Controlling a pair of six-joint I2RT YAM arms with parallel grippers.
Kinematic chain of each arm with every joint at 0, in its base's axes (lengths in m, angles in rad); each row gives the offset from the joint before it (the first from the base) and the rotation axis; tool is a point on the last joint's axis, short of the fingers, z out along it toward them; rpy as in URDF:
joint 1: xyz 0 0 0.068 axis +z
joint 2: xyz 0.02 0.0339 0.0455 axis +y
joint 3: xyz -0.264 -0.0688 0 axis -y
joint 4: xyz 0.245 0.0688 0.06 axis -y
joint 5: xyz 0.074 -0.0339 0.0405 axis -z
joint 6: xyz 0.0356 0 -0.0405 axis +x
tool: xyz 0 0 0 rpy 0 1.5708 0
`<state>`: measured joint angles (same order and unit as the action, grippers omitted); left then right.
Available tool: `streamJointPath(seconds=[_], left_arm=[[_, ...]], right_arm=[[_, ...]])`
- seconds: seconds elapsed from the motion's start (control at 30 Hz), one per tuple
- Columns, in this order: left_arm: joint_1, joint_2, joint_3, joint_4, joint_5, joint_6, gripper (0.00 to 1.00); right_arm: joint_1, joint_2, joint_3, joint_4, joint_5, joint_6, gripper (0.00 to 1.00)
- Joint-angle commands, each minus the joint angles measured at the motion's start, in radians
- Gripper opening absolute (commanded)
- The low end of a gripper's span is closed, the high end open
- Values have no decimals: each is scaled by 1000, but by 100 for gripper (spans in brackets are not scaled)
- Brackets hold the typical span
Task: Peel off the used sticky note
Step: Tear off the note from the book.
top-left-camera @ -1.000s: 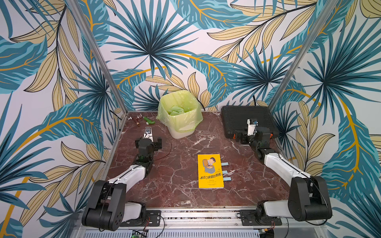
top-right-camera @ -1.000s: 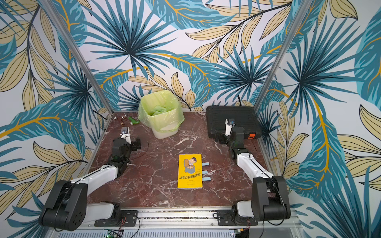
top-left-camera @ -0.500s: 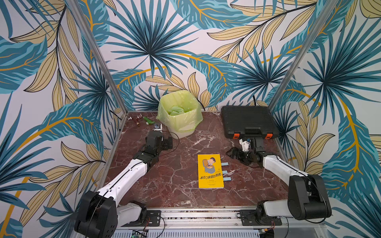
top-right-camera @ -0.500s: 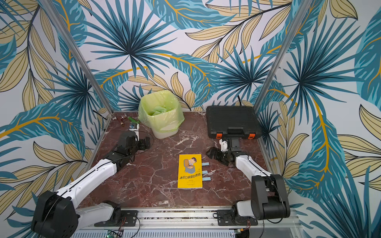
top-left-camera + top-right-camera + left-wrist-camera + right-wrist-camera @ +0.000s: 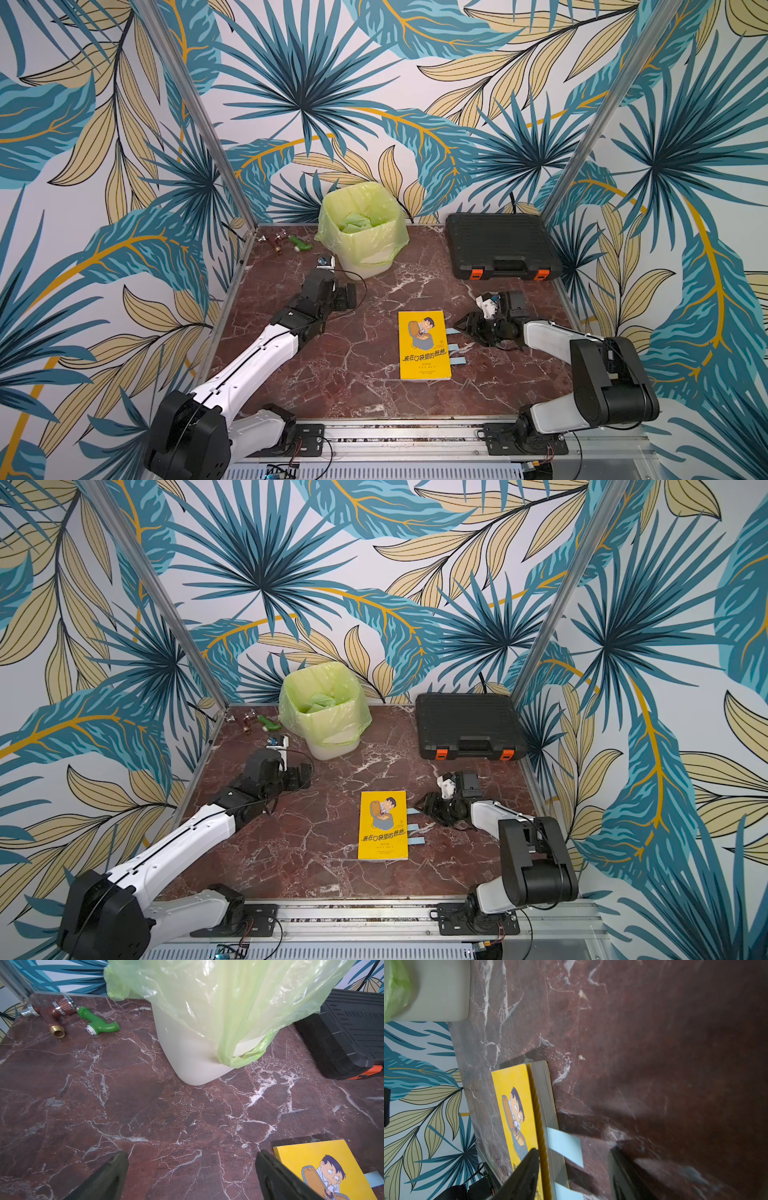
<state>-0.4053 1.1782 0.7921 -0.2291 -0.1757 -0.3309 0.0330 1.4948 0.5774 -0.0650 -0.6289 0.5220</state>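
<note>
1 book, 3 sticky notes protruding, 1 bin.

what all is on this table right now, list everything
book: 1, yellow, table centre
sticky notes: 3, light blue, poking from the book's right edge
waste bin: 1, white with green bag, back centre
tool case: 1, black with orange latches, back right
brown pipe fitting: 1, brown with metal ends, back left corner
green pipe fitting: 1, green, beside the brown one
table: 1, red-brown marble, under everything
left gripper: 1, black, open, near the bin
right gripper: 1, black, closing, at the sticky notes
</note>
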Motion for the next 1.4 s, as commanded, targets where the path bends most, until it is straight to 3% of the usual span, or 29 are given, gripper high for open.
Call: streamJointPath(seconds=[0.0, 0.47, 0.67, 1.03, 1.37], left_arm=[[-11, 2, 25, -18, -5, -21, 100], [-34, -17, 12, -41, 2, -48, 100], [-40, -3, 25, -36, 124, -67, 100], [-115, 16, 65, -77, 357, -92, 100], [-244, -9, -5, 15, 465, -97, 100]], right_arm=[[2, 32, -14, 69, -33, 5, 52], [2, 44, -22, 159, -80, 31, 14], [15, -20, -6, 124, -94, 41, 2], [140, -115, 101, 31, -68, 76, 0], [297, -39, 237, 87, -65, 157, 0]])
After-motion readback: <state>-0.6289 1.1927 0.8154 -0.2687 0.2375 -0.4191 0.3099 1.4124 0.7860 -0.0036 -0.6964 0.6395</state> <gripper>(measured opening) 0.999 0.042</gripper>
